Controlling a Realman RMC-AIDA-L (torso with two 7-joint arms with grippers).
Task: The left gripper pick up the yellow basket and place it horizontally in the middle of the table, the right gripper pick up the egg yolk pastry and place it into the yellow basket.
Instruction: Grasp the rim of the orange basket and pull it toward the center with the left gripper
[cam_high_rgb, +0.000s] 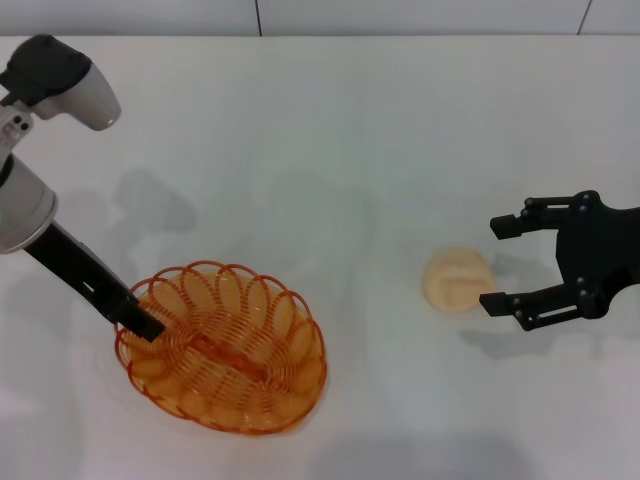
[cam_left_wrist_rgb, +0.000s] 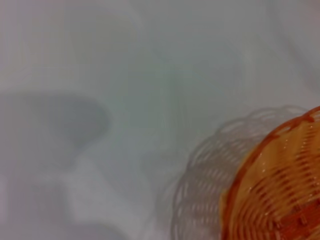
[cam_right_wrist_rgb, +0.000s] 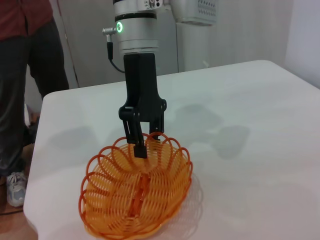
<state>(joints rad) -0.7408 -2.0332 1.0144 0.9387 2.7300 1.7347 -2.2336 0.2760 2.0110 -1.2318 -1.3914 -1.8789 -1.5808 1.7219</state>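
Note:
The yellow basket (cam_high_rgb: 225, 345) is at the front left of the white table (cam_high_rgb: 350, 130). My left gripper (cam_high_rgb: 140, 322) is closing on its left rim, one finger inside and one outside, as the right wrist view (cam_right_wrist_rgb: 144, 146) shows. The basket (cam_right_wrist_rgb: 135, 192) rests on the table, its shadow offset in the left wrist view (cam_left_wrist_rgb: 280, 190). The egg yolk pastry (cam_high_rgb: 457, 280) lies on the table at the right. My right gripper (cam_high_rgb: 492, 265) is open just right of the pastry, its fingers on either side of the pastry's right edge, holding nothing.
A person in dark trousers (cam_right_wrist_rgb: 25, 75) stands beyond the table's left edge (cam_right_wrist_rgb: 37, 150). A tiled wall runs along the table's far edge (cam_high_rgb: 260, 20). Bare tabletop lies between the basket and the pastry.

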